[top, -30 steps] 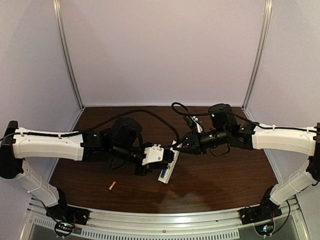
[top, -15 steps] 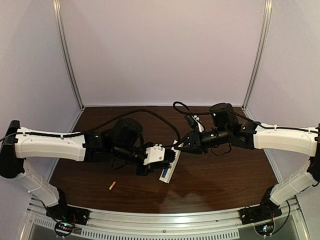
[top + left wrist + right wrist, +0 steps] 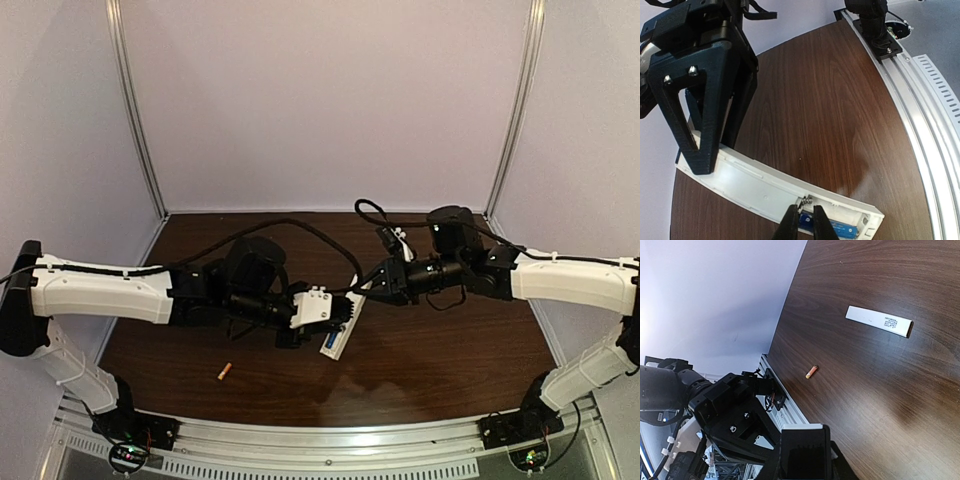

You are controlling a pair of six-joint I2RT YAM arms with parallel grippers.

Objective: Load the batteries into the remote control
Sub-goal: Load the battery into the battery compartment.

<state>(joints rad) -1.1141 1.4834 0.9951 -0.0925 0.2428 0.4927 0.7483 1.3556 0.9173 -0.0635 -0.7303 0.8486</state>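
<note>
The white remote control lies open side up, held between both grippers near the table's middle. The blue battery lies in its compartment near the spring. My left gripper is pinched on the battery's spring end; it also shows in the top view. My right gripper is shut on the remote's far end, and its black fingers clamp it in the left wrist view. In the right wrist view only a white edge of the remote shows in my right gripper. The orange battery lies loose on the table.
The thin white cover strip lies flat on the brown table, apart from the remote. The metal rail runs along the table's near edge. The left arm is close in front of the right gripper.
Both grippers and the remote have shifted a little to the right. The orange battery has not moved.
</note>
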